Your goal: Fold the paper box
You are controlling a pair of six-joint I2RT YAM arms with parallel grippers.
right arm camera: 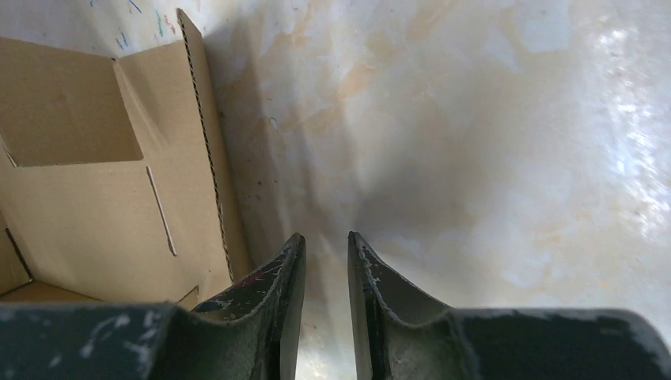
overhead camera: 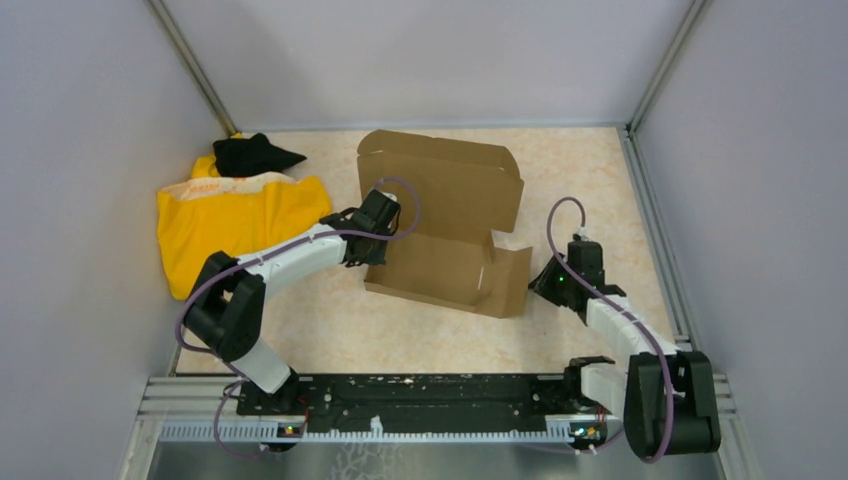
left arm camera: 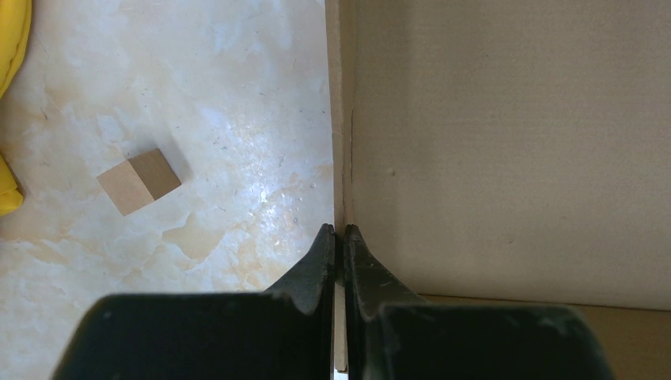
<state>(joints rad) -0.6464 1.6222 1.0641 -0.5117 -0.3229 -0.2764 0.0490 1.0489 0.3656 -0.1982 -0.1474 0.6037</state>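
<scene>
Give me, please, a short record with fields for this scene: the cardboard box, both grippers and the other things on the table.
box: plain brown corrugated cardboard mailer box, partly folded, lid open, mid-table
left gripper: shut on the edge of the box's left wall
right gripper: open by a narrow gap, empty, over the beige marble-patterned table just right of the box
cloth: yellow cloth at far left, black fabric item at its far edge
scrap: small brown cardboard scrap on the table, apart from the gripped wall

No writing legible here.
Reddish print on the pale band (overhead camera: 214, 186) of the yellow cloth (overhead camera: 240, 228), upper left of the overhead view, is too small to read.
</scene>
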